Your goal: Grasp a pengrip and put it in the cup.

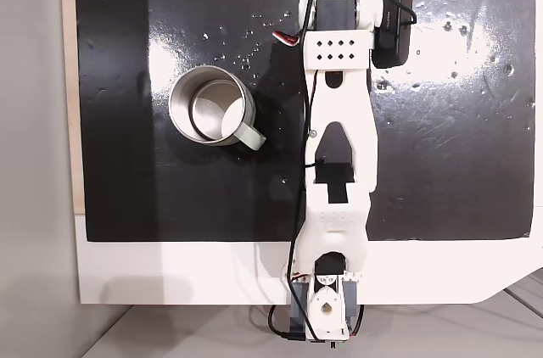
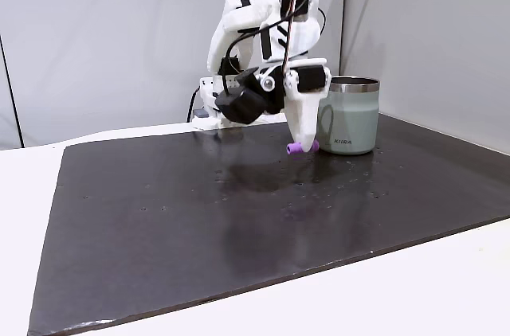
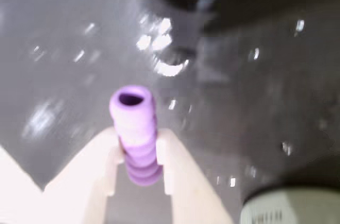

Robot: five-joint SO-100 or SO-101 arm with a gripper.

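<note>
End effector (image 3: 139, 173): pinching the pengrip (image 3: 135, 134) between two pale fingers (image 3: 183, 181), about mid-length; the open bore end sticks out past the tips.
Pengrip position: lifted clear of the tabletop (image 2: 239, 216); in a fixed view it hangs at the fingertip (image 2: 303, 146), above the dark mat.
Pengrip axis: runs along the fingers in the wrist view; looks roughly level in the fixed side view.
Cup (image 2: 348, 115): upright on the mat, mouth open, close beside the pengrip in that side view, its rim higher than the pengrip.
Key relation: from above, cup (image 1: 209, 106) lies left of the arm, a gap of bare mat between. Judgement: lift above the rim, then swing toward the cup.
Hidden: from above the arm covers end effector and pengrip.
Cut off: wrist view catches just a sliver of cup (image 3: 287, 208) at lower right.
Unclear: wrist view is blurred; grip firmness unreadable.
</note>
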